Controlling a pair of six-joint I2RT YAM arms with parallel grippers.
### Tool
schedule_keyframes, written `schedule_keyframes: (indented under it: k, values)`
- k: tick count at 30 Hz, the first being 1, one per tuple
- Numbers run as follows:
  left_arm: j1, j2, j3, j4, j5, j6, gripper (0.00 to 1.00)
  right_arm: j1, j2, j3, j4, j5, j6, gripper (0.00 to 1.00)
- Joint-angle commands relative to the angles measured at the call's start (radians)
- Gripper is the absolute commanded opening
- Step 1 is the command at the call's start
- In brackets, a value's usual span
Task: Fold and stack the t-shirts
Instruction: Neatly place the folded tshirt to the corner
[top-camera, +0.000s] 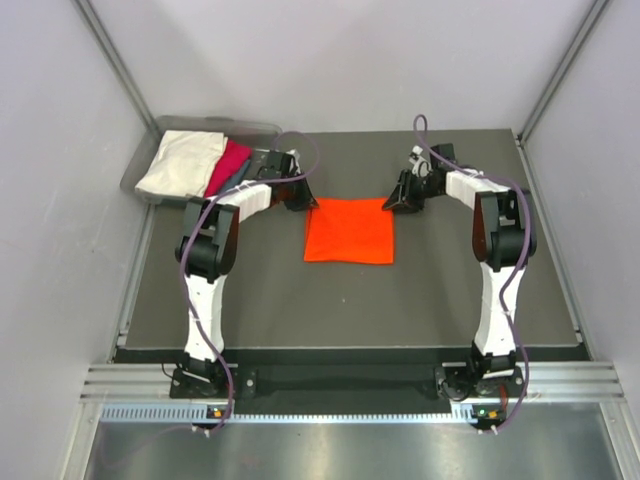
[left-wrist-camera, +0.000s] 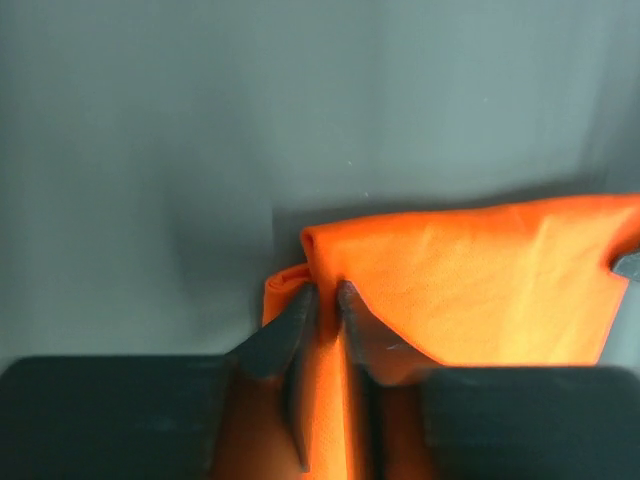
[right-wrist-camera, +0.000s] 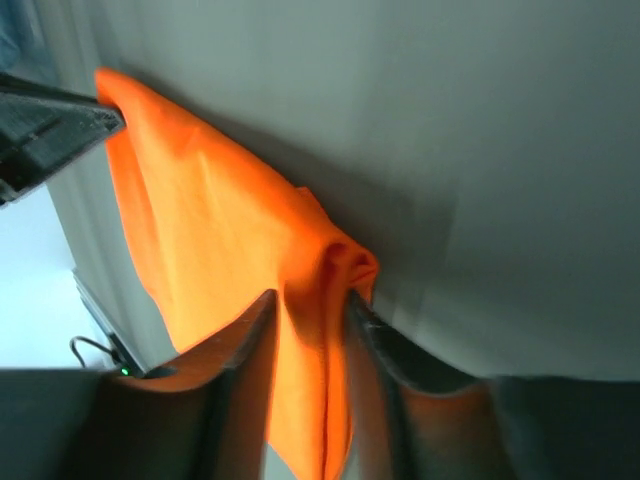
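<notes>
The bright orange t-shirt (top-camera: 347, 231) lies as a folded square in the middle of the dark table. My left gripper (top-camera: 303, 200) is at its far left corner and my right gripper (top-camera: 393, 203) at its far right corner. In the left wrist view the gripper (left-wrist-camera: 325, 292) is shut on a pinched fold of the orange cloth (left-wrist-camera: 480, 280). In the right wrist view the gripper (right-wrist-camera: 310, 297) is closing on a bunched corner of the same shirt (right-wrist-camera: 200, 220). Cream-white (top-camera: 182, 163) and magenta-pink (top-camera: 228, 165) t-shirts lie in a pile at the far left.
A grey plastic bin (top-camera: 215, 124) sits at the table's far left corner under the pile of shirts. Pale walls close in the table on the left, back and right. A metal rail (top-camera: 340, 382) runs along the near edge by the arm bases.
</notes>
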Motion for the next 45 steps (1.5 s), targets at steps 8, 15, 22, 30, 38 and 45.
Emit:
schedule_keyframes:
  k: [8,15,22,30,38,45]
  values:
    - [0.02,-0.094,0.026,-0.069,-0.019,0.005,0.0,0.008,-0.038,0.076,-0.066,0.051,-0.025,0.07]
    - [0.023,-0.149,-0.017,-0.12,-0.048,0.023,0.14,0.015,-0.02,0.096,-0.071,0.041,-0.025,0.23]
    - [0.043,-0.16,-0.021,-0.181,-0.056,0.062,0.42,0.012,-0.053,0.101,-0.164,0.132,-0.127,0.8]
    - [0.043,-0.285,-0.06,-0.219,-0.028,0.045,0.48,0.038,-0.02,0.059,-0.121,0.036,-0.153,0.76]
    - [0.043,-0.551,-0.267,-0.232,-0.002,0.014,0.46,0.07,0.026,0.052,-0.055,-0.021,-0.152,0.67]
    - [0.043,-0.75,-0.405,-0.284,0.01,-0.017,0.45,0.067,0.022,0.047,-0.071,-0.021,-0.209,0.42]
